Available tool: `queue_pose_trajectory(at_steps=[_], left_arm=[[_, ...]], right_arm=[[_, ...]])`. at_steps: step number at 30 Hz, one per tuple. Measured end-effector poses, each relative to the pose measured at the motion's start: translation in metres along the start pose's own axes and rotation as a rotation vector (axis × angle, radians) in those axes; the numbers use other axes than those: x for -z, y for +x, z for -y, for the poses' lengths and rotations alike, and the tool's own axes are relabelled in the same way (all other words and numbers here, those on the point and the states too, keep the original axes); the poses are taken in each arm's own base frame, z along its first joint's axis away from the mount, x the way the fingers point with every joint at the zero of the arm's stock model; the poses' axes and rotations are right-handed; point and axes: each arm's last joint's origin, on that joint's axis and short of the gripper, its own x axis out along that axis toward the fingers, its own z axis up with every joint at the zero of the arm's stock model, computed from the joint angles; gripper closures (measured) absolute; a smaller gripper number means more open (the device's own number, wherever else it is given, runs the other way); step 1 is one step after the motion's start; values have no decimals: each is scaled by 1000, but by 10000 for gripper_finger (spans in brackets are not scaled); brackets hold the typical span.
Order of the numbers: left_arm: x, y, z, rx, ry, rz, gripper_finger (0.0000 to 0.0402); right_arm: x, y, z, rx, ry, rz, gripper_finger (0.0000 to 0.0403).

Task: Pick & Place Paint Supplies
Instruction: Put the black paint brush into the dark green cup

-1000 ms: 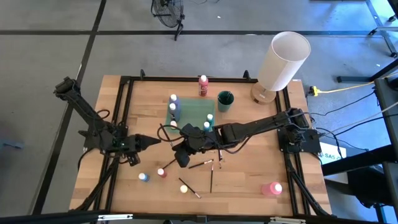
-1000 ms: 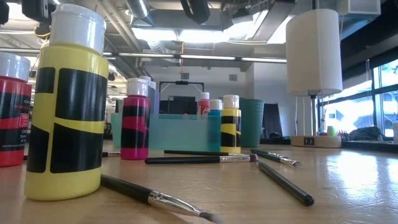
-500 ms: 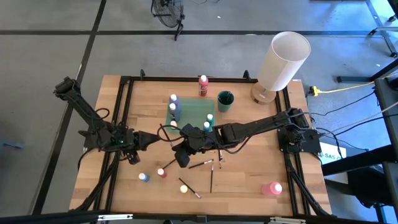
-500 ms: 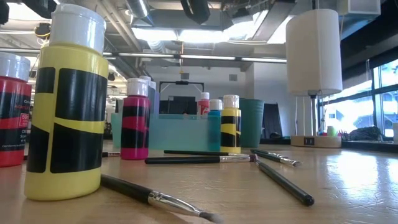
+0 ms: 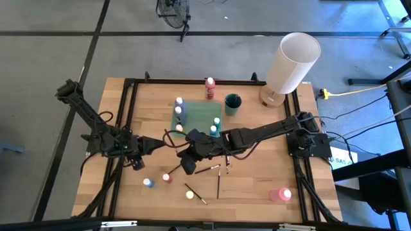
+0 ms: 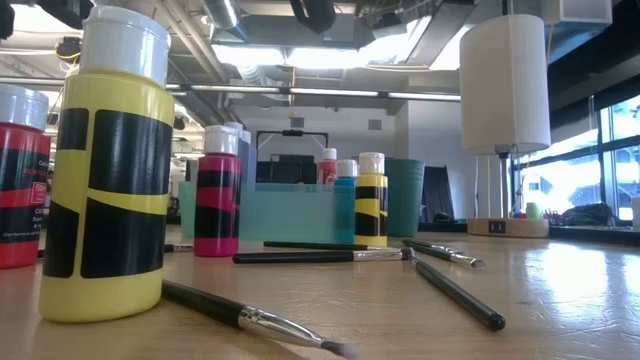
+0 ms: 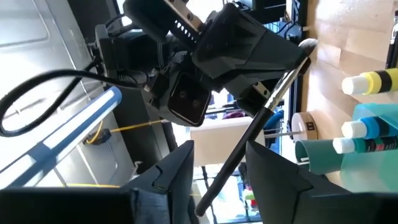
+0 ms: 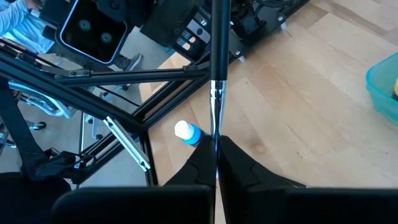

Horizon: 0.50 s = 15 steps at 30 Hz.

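Note:
A thin dark-handled brush (image 8: 217, 56) hangs in the air between my two grippers, over the table's left middle. My right gripper (image 5: 181, 148) is shut on its metal-collared end. My left gripper (image 7: 217, 171) is open, a finger on either side of the handle's free end (image 7: 214, 186); I cannot tell whether they touch it. Paint bottles stand in and beside a teal bin (image 5: 196, 119). More brushes (image 5: 212, 170) lie flat on the wood. Blue (image 5: 148, 183), red (image 5: 167, 178) and yellow (image 5: 190, 194) bottles stand near the front. My right gripper pinches the brush between its two fingers at the metal collar (image 8: 216, 134). The brush runs straight out from the fingertips, its dark handle pointing toward the left gripper. It is lifted clear of the table.
A tall white cylinder (image 5: 292, 61) stands at the far right corner, a teal cup (image 5: 232, 102) beside the bin, a red bottle (image 5: 210, 88) at the far edge and a large pink bottle (image 5: 280, 194) at the near right. A black frame (image 5: 128, 115) borders the tabletop.
My left gripper has opened and let go of the brush handle, staying where it was. My right gripper has kept still with the brush.

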Motion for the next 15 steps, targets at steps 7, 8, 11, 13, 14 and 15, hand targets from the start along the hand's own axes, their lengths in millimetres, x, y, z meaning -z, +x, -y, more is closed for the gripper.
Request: queue_pose_trajectory(at_steps=[7, 8, 11, 13, 14, 15], left_arm=[[0, 0, 0, -1, 38, 5, 269], [0, 0, 0, -1, 38, 5, 270], [0, 1, 0, -5, 39, 15, 270], [1, 3, 1, -5, 44, 21, 270], [1, 5, 2, -3, 48, 18, 270], [2, 6, 2, -1, 51, 15, 270]], right_arm=[[1, 0, -2, -9, 0, 4, 402], [0, 0, -2, -13, 1, 7, 402], [-1, 0, -5, -41, 7, 19, 402], [-2, -1, -8, -86, 15, 24, 402], [-3, -1, -9, -97, 17, 28, 402], [-3, -1, -9, -104, 18, 28, 402]])
